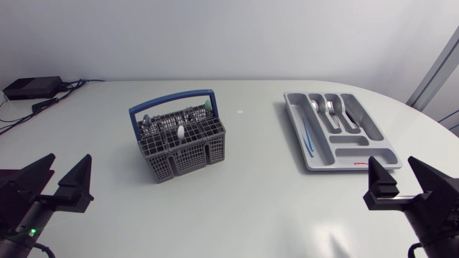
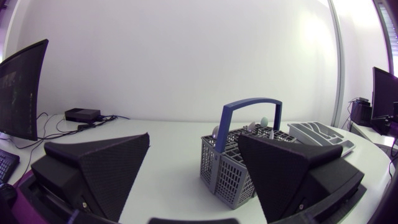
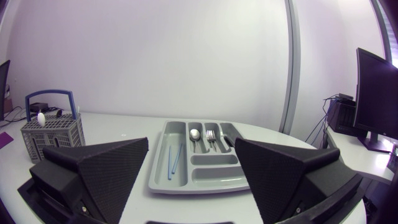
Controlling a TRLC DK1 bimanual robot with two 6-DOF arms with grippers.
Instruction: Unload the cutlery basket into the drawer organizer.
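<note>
Grey plastic lattice cutlery basket (image 1: pixel 188 159), blue handle, stands far-right of left gripper (image 1: pixel 69 161), the nearer one; right gripper (image 1: pixel 393 165) well apart. Both spread wide, holding nothing.

The cutlery basket (image 1: pixel 181 149) is grey plastic mesh with a smooth blue handle (image 1: pixel 172 101); the organizer (image 1: pixel 339 130) is smooth grey plastic holding shiny metal cutlery (image 1: pixel 330 109); the bench (image 1: pixel 251 201) looks matt white.

A black box (image 1: pixel 32 87) with cables (image 1: pixel 70 84) rests on the white table (image 1: pixel 251 208).

Grey cutlery basket (image 1: pixel 183 147) upright, well apart from grey organizer (image 1: pixel 341 129).
</note>
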